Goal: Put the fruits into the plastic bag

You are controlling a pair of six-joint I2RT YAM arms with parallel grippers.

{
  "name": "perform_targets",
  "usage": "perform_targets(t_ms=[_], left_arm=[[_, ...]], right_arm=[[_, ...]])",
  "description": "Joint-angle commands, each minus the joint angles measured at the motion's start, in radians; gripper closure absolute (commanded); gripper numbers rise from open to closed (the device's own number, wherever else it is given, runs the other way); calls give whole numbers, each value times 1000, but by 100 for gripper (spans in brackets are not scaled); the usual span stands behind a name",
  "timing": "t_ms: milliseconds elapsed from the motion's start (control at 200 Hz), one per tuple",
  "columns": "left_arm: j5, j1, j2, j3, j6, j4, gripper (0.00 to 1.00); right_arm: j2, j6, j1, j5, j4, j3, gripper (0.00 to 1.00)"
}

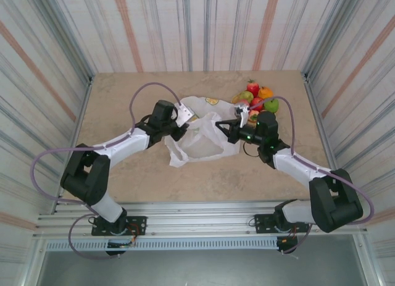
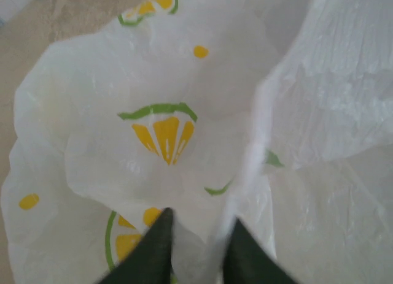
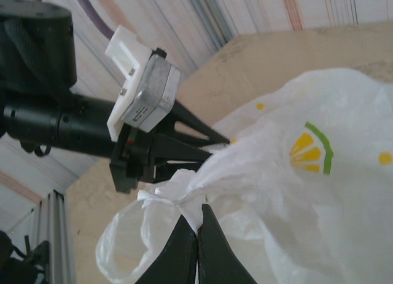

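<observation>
The right tool (image 3: pixel 197 213) clamps the bag (image 3: pixel 295 198) at a handle. The left tool (image 2: pixel 201 219) straddles a fold, grip unclear. The film looks thin, limp and slippery, so it is best held by its rim.

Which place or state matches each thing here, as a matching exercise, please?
1 white plastic bag printed with lemon slices
2 pile of small glossy toy fruits
3 left gripper
4 right gripper

A far right of the table
B mid-table, between both grippers
C shut on the bag's fruit-side edge
D shut on the bag's edge away from the fruits

Pairs: 1-B, 2-A, 3-D, 4-C
</observation>
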Motion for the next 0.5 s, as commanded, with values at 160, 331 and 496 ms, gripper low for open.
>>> perform_targets(t_ms=[160,331,496], left_arm=[[-40,14,-251,-82,-207,-46,100],[-95,15,-505,-201,-542,-120,100],[-113,14,-636,-270,-743,-111,100]], right_arm=[[116,41,15,84,-108,191,100],[283,81,55,219,-239,407,100],[483,121,78,277,-525,753,95]])
